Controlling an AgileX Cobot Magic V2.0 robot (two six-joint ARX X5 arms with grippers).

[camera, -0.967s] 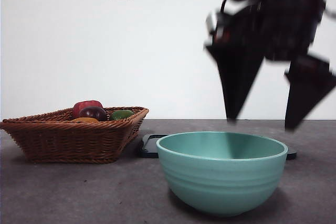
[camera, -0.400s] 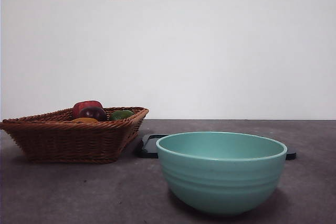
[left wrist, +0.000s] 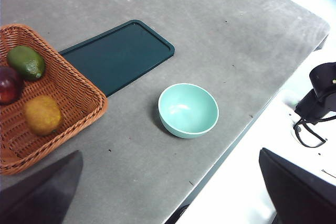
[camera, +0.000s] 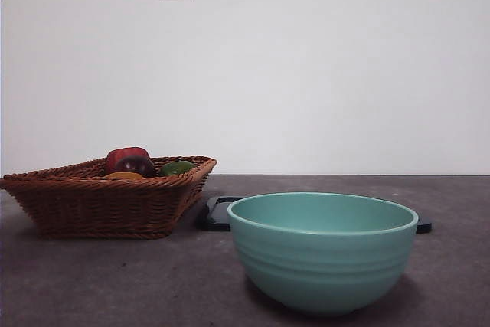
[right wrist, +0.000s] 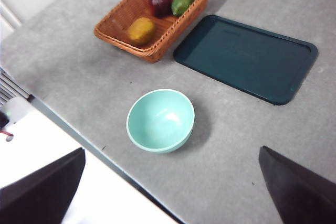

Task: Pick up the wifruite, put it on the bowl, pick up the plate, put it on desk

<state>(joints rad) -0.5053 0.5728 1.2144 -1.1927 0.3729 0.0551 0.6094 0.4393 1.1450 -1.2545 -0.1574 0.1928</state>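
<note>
Both tools, left [left wrist: 168,192] and right [right wrist: 170,187], hang high over the bench [left wrist: 236,35], jaws spread wide, grasping nothing. Your wifruite [right wrist: 140,30] sits in the wicker basket [right wrist: 118,22], near the empty mint bowl [right wrist: 160,120]. Dark tray [right wrist: 247,59] lies flat alongside.

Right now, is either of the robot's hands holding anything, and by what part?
No. Both hands are open and high above the desk, holding nothing. The orange-brown fruit lies in the wicker basket, and the mint-green bowl is empty.
</note>
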